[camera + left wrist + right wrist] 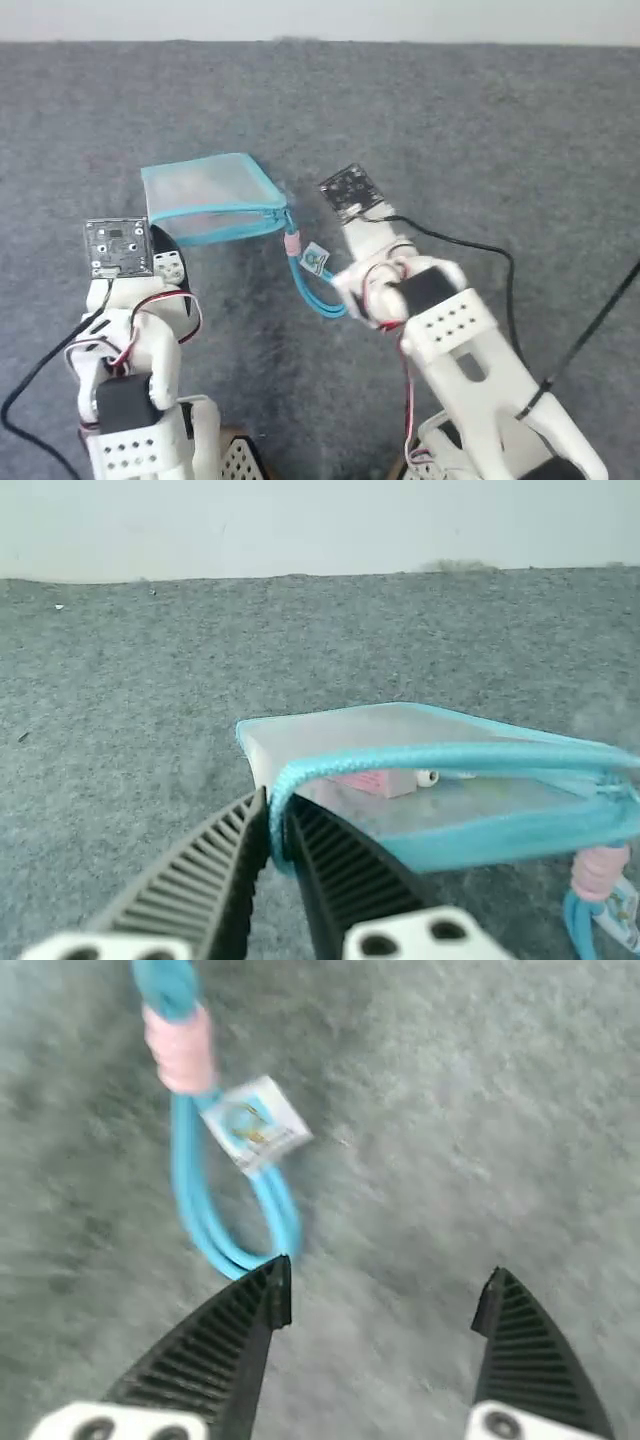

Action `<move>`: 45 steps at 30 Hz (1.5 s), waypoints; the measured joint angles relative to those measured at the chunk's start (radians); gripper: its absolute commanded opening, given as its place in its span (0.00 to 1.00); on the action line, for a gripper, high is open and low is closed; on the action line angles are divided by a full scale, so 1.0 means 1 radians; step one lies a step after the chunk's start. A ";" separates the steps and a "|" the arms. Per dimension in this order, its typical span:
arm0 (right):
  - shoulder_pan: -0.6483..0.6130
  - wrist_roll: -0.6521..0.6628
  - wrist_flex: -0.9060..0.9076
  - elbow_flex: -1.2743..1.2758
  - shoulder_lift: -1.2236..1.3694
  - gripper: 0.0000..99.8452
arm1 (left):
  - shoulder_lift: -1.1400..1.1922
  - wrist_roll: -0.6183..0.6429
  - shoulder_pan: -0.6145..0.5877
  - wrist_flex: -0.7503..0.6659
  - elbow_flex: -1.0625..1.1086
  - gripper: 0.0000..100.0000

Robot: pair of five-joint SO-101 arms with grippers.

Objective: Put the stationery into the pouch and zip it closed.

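The translucent pouch (205, 198) with cyan trim lies on the grey carpet between the two arms. Through its side I see a pink eraser (366, 781) and a small white item inside. My left gripper (277, 818) is shut on the pouch's cyan corner at the end of the zipper band (450, 757). From the other end hang a pink bead (292, 243), a paper tag (316, 258) and a blue strap loop (312, 288). My right gripper (385, 1295) stands open just above the carpet, with the strap loop (205, 1210) beside one fingertip and nothing between the fingers.
Grey carpet (480, 120) covers the whole table, running back to a pale wall (300, 525). Black cables (470, 245) trail from the right arm towards the right edge.
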 measured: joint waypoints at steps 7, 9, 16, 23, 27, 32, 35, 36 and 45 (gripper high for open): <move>-0.167 -0.048 -0.212 -0.002 0.009 0.30 | 0.000 0.000 0.000 0.000 0.000 0.01; -0.167 -0.048 -0.281 -0.002 0.049 0.30 | 0.000 0.000 0.000 0.000 0.000 0.01; -0.187 -0.051 -0.388 -0.037 0.265 0.30 | 0.000 0.000 0.000 0.000 0.000 0.01; -0.187 -0.051 -0.400 -0.180 0.450 0.29 | 0.000 0.000 0.000 0.000 0.000 0.01; -0.167 -0.052 -0.402 -0.235 0.525 0.14 | 0.000 0.000 0.000 0.000 0.000 0.01; -0.086 -0.054 -0.405 -0.270 0.540 0.01 | 0.000 0.000 0.000 0.000 0.000 0.01; -0.046 -0.054 -0.374 -0.298 0.540 0.01 | 0.000 0.000 0.000 0.000 0.000 0.01; -0.037 -0.054 -0.353 -0.310 0.540 0.01 | 0.000 0.000 0.000 0.000 0.000 0.01; -0.014 -0.057 -0.081 -0.376 0.471 0.01 | 0.000 0.000 0.002 0.000 0.000 0.01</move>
